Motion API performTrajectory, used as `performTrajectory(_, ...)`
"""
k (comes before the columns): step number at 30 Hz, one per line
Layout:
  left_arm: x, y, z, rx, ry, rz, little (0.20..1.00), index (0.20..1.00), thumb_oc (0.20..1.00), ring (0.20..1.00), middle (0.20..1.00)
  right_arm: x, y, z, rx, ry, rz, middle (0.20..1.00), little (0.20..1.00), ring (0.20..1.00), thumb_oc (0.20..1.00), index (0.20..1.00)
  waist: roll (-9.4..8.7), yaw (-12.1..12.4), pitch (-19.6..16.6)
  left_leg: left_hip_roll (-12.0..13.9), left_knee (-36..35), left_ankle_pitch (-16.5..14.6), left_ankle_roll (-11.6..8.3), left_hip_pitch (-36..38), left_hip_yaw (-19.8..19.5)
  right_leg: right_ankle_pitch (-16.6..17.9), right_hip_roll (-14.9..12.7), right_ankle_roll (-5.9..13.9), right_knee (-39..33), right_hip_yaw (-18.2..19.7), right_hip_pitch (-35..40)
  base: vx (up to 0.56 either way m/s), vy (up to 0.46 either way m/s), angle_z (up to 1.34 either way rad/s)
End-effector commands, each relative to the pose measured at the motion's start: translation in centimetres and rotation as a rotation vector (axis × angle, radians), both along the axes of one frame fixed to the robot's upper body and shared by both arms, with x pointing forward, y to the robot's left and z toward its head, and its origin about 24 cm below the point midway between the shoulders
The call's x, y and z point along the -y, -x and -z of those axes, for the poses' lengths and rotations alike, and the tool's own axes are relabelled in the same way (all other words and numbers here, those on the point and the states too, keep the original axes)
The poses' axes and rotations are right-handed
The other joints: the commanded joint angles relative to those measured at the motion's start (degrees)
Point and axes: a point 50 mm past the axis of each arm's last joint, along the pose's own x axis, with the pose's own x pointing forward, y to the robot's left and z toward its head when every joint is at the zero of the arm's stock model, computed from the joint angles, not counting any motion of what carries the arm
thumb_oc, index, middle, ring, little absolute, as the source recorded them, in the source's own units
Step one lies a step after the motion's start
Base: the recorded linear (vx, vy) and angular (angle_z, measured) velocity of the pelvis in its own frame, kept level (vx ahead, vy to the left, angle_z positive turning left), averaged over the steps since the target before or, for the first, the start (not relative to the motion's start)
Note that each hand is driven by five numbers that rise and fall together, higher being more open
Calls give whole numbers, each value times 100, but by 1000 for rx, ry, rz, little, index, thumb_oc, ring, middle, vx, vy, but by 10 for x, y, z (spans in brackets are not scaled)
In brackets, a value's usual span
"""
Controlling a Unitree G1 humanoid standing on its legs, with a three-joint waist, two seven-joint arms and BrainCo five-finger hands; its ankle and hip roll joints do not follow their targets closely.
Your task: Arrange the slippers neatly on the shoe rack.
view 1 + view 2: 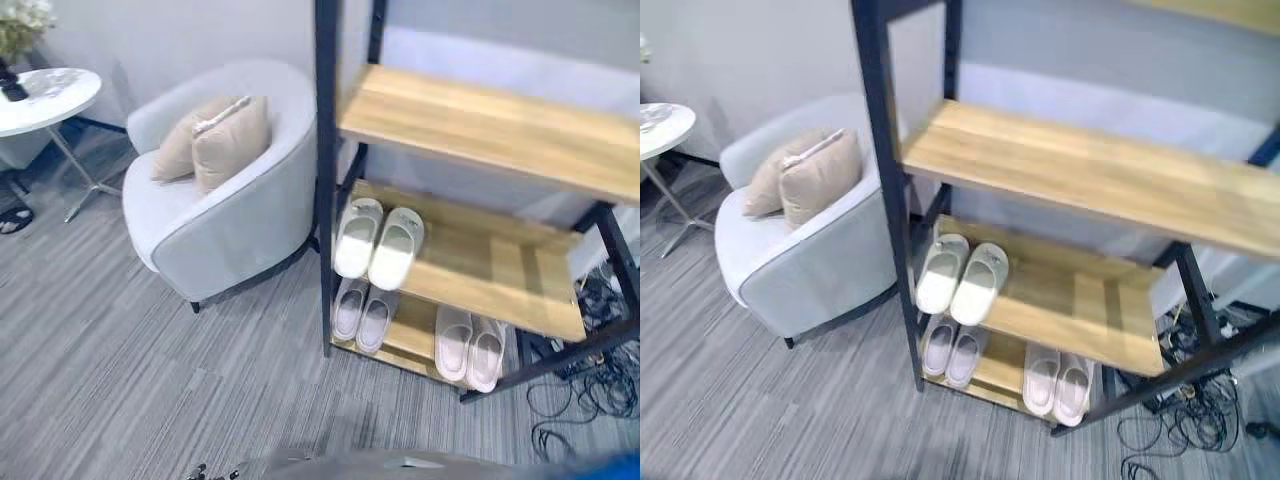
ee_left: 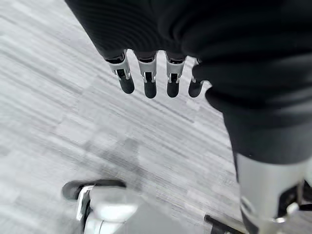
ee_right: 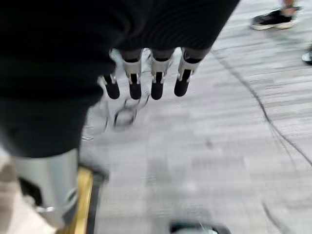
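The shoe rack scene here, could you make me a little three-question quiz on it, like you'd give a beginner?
1. True or false: the white slippers sit on the top shelf of the shoe rack.
2. How many pairs of slippers are on the rack's lowest shelf? A) one B) two C) three
3. Fill in: both the left hand and the right hand hang over the ____ , holding nothing.

Key:
1. False; they are on the middle shelf, side by side at its left end.
2. B: one pinkish pair at the left, another pair further right.
3. floor.
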Motion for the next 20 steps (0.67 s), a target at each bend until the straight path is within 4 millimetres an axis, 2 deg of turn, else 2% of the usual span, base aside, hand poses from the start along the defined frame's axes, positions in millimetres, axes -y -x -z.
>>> performTrajectory(1, 39, -65, -1, 117, 66, 168, 1000, 1000, 1000, 1000, 1000, -16, -7, 5, -15, -139, -62, 1000, 1000, 1000, 1000, 1000, 60, -66, 964, -74, 713, -1524, 350, -554, -416, -360, -248, -74, 453, 430, 31, 286, -63, 23)
performTrajectory(4, 50, -50, 4, 63, 105, 232, 1000, 1000, 1000, 1000, 1000, -25, 14, 8, -111, -209, -123, 1000, 1000, 1000, 1000, 1000, 73, -19, 791, -116, -519, -1044, 240, 461, -329, 142, -109, -26, -428, 361, 840, 234, -53, -16)
performTrajectory(5, 58, -44, 6, 37, 126, 257, 1000, 1000, 1000, 1000, 1000, -27, 24, 8, -161, -234, -149, 1000, 1000, 1000, 1000, 1000, 100, 13, 701, -126, -1073, -959, 202, 955, -292, 159, -53, -9, -892, 346, 1264, 202, -31, -31)
performTrajectory(8, 66, -42, 7, 24, 142, 289, 1000, 1000, 1000, 1000, 1000, -27, 35, 8, -218, -252, -183, 1000, 1000, 1000, 1000, 1000, 156, 50, 630, -118, -1819, -736, 121, 1640, -284, 253, 19, 18, -1523, 280, 1862, 132, -25, -9)
performTrajectory(9, 70, -41, 7, 21, 146, 283, 1000, 1000, 1000, 1000, 1000, -28, 43, 7, -248, -253, -164, 1000, 1000, 1000, 1000, 1000, 190, 61, 553, -112, -2197, -567, 76, 1927, -284, 339, 69, 38, -1816, 260, 2097, 94, -47, 13)
performTrajectory(12, 75, -40, 8, 14, 149, 279, 1000, 1000, 1000, 1000, 1000, -32, 52, 7, -280, -278, -140, 1000, 1000, 1000, 1000, 1000, 242, 56, 468, -77, -2778, -297, 29, 2358, -278, 440, 136, 82, -2363, 273, 2534, 66, -67, -5)
performTrajectory(13, 72, -37, 8, 7, 143, 282, 1000, 1000, 1000, 1000, 1000, -40, 51, 8, -274, -283, -95, 1000, 1000, 1000, 1000, 1000, 246, 87, 425, -57, -2920, -197, -4, 2440, -330, 466, 145, 105, -2550, 209, 2682, 76, -83, -33)
performTrajectory(14, 71, -29, 9, -18, 142, 274, 1000, 1000, 1000, 1000, 1000, -51, 63, 10, -300, -298, -131, 1000, 1000, 1000, 1000, 1000, 240, 62, 377, -18, -3123, -113, -23, 2572, -271, 522, 174, 118, -2754, 273, 2797, 62, -84, -17)
performTrajectory(16, 70, -27, 10, -46, 132, 281, 1000, 1000, 1000, 1000, 1000, -58, 64, 10, -308, -307, -133, 1000, 1000, 1000, 1000, 1000, 246, 22, 309, 35, -3385, 28, -80, 2706, -218, 588, 218, 144, -3025, 296, 2950, 43, -65, 19)
performTrajectory(20, 71, -24, 10, -60, 140, 277, 1000, 1000, 1000, 1000, 1000, -57, 67, 10, -307, -296, -117, 1000, 1000, 1000, 1000, 1000, 261, -10, 233, 109, -3658, 194, -171, 2889, -175, 676, 302, 167, -3358, 287, 3173, 48, -48, -29)
